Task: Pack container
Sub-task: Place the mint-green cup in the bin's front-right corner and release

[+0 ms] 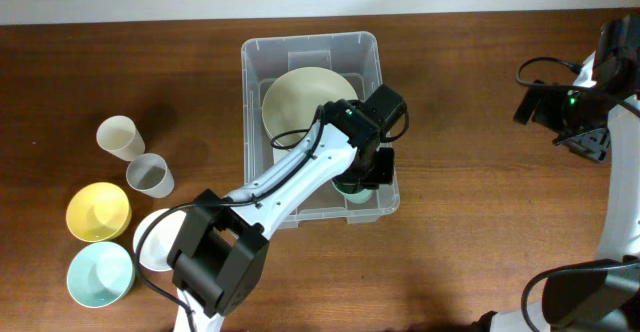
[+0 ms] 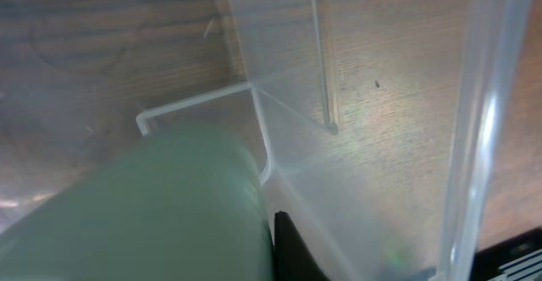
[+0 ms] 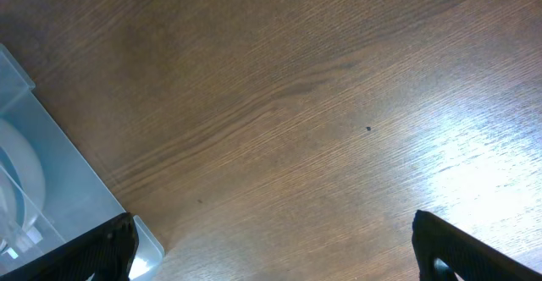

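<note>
The clear container point(image 1: 250, 50) stands at the table's middle with a cream bowl point(image 1: 300, 97) inside it. My left gripper point(image 1: 366, 172) reaches down into the container's front right corner and is shut on a pale green cup point(image 1: 352, 189). In the left wrist view the cup point(image 2: 152, 213) fills the lower left, pressed against one black finger, with the container's clear wall point(image 2: 373, 103) around it. My right gripper point(image 3: 271, 230) is open and empty, high over bare wood at the far right point(image 1: 590, 144). The container's corner point(image 3: 51, 179) shows at its left.
Left of the container stand a cream cup point(image 1: 119, 136) and a grey cup point(image 1: 150, 175). A yellow bowl point(image 1: 98, 212), a pale teal bowl point(image 1: 99, 274) and a white bowl point(image 1: 155, 244), partly under my left arm, sit at the front left.
</note>
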Available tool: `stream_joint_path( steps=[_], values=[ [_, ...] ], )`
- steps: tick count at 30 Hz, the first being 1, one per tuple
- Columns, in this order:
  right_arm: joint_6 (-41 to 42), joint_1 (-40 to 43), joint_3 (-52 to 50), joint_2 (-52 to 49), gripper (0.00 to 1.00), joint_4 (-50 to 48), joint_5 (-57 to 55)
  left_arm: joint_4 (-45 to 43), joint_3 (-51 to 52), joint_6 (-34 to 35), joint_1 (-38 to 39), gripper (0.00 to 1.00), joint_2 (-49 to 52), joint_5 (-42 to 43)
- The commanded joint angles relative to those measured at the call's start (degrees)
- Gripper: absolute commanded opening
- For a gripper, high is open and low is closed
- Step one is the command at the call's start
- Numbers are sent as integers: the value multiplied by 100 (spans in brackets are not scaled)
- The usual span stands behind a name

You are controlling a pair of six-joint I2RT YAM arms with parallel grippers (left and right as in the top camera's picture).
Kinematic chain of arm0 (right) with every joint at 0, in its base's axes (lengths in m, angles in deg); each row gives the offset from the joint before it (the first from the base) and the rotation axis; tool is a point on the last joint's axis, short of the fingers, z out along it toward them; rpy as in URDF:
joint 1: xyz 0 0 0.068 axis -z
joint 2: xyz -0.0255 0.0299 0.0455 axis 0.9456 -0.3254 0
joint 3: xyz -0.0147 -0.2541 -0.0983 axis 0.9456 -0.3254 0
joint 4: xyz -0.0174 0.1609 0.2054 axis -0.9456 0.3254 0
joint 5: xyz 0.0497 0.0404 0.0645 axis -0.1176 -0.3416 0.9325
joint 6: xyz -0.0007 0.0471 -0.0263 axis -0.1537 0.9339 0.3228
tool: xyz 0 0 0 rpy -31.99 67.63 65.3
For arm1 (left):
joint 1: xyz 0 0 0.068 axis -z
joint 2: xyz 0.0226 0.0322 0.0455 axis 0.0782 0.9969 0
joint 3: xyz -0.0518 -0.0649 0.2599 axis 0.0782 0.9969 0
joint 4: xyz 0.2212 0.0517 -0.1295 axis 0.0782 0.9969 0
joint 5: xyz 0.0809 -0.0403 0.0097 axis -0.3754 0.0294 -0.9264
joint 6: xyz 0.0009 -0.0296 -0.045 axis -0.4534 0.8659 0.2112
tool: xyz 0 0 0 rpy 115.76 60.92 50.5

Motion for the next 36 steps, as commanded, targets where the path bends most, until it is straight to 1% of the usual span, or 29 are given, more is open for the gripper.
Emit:
stream_joint_path(
  steps=[1,4,5,6,20,22,24,28,31,34,36],
  values=[
    [-37,35,-42,-31,99,24,-72,-15,17,151,-9,21,68,57],
    [-37,35,-42,-31,99,22,-72,-13,17,151,-7,22,68,59],
    [-37,35,-42,-31,99,22,-72,-11,17,151,-7,26,68,59],
    [-37,35,-42,-31,99,22,-72,-13,17,151,-7,28,68,59],
    [-37,35,-42,-31,99,22,-72,-11,-4,81,-9,28,61,61],
    [-37,35,-42,-31,99,20,-72,-11,-52,74,-9,34,59,61],
    [-37,35,-42,-31,99,20,-72,0,-197,-188,-9,41,48,59],
    [-37,35,-42,-31,99,17,-74,109,-546,-444,-9,43,15,31],
    [-37,35,-42,-31,99,17,-74,393,-1027,-616,-17,43,-107,-525],
    [-37,35,-42,-31,99,15,-76,752,-1467,-612,-160,43,-337,-1421],
    [-37,35,-42,-31,99,15,-76,872,-1631,-612,-350,48,-542,-1777]
  ],
)
